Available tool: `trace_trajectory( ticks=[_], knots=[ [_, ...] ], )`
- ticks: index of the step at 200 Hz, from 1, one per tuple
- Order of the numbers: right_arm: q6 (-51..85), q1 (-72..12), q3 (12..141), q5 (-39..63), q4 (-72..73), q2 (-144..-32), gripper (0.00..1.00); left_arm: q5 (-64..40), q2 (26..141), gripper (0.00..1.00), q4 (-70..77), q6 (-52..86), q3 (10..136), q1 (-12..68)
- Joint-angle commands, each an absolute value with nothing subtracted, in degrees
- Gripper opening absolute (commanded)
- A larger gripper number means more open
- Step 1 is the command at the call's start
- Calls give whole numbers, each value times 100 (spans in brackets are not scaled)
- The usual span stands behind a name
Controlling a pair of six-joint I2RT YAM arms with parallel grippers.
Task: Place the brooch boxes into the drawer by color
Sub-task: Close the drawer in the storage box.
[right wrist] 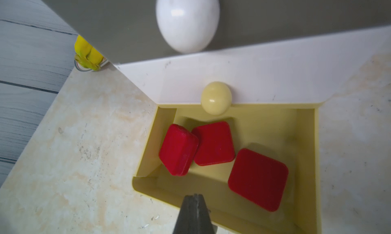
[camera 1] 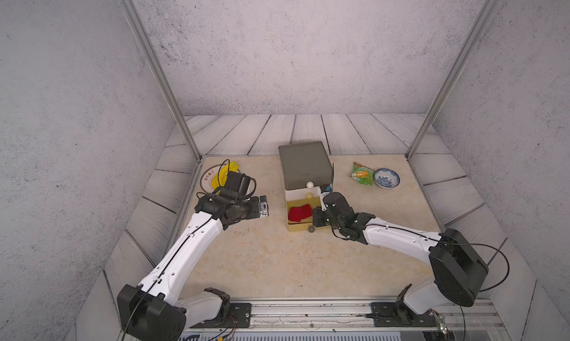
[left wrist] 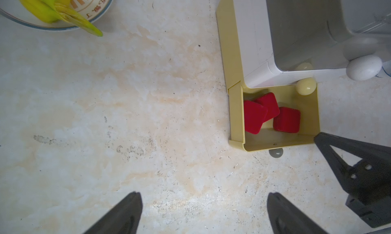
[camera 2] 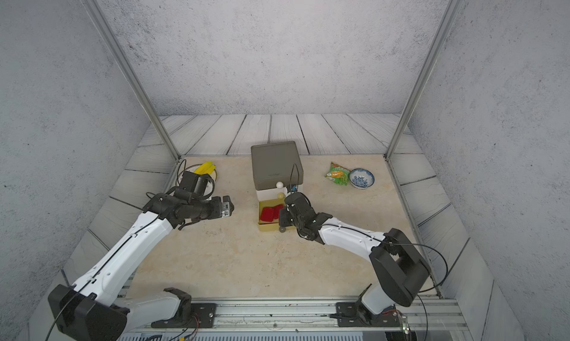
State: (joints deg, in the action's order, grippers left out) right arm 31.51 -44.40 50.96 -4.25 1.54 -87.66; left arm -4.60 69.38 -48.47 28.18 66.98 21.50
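Far left, at about 10 o'clock on the beige table (camera 1: 262,262), a plate (camera 1: 206,178) carries a yellow bunch of bananas (camera 1: 230,167). Just toward 4 o'clock of it the left gripper (left wrist: 204,193) hangs over bare tabletop with its jaws spread wide and nothing between them.

In the middle, toward 12 o'clock of the table, stands the drawer cabinet (camera 1: 304,162). Its grey tier with the white knob (camera 1: 309,185) and its white tier with the yellow knob (camera 1: 309,195) are pushed in. The yellow tier (right wrist: 275,125) at the bottom is pulled out toward 6 o'clock, its grey knob (camera 1: 311,229) at the front. Inside lie three red brooch boxes (right wrist: 213,143): one tilted against the side wall at 9 o'clock and overlapping the middle one, the third flat and apart, toward 4 o'clock of the middle one.

The right gripper (right wrist: 193,198) has its jaws pressed together, holding nothing, its tips at the tier's front rim near the 5 o'clock corner; whether they touch the rim cannot be told.

Far right, at 2 o'clock, a green and orange snack packet (camera 1: 361,173) lies just beside a blue-patterned bowl (camera 1: 387,178)
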Motion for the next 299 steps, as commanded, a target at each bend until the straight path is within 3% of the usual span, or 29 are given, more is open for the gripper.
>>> trace_trajectory(
  ticks=[1, 57, 67, 89, 103, 135, 235, 275, 299],
  knots=[
    [3215, -4430, 5021, -203, 296, -8958, 0, -412, 6928, 98, -4756, 2699, 6592, 2092],
    [3427, -4436, 4934, -90, 861, -9284, 0, -291, 6770, 99, -4759, 2649, 6524, 2092],
    [3415, -4438, 4751, -79, 825, -9138, 10, -264, 6703, 99, -4724, 2611, 6487, 2081],
    [3335, -4445, 4295, 34, 584, -8557, 19, -379, 6696, 98, -4666, 2587, 6434, 2031],
    [3360, -4445, 3995, 62, 304, -8046, 33, -476, 6737, 98, -4626, 2591, 6425, 1987],
    [3548, -4440, 3492, -112, 93, -7389, 54, -747, 6734, 99, -4467, 2663, 6351, 1892],
    [4386, -4395, 3534, -18, 1917, -8950, 57, -668, 6470, 98, -4719, 2517, 6380, 1777],
    [4457, -4390, 3750, 422, 2627, -9589, 42, -817, 6460, 98, -4716, 2484, 6370, 1705],
    [4573, -4391, 3770, 324, 2845, -9796, 41, -851, 6463, 98, -4746, 2459, 6354, 1696]
  ],
)
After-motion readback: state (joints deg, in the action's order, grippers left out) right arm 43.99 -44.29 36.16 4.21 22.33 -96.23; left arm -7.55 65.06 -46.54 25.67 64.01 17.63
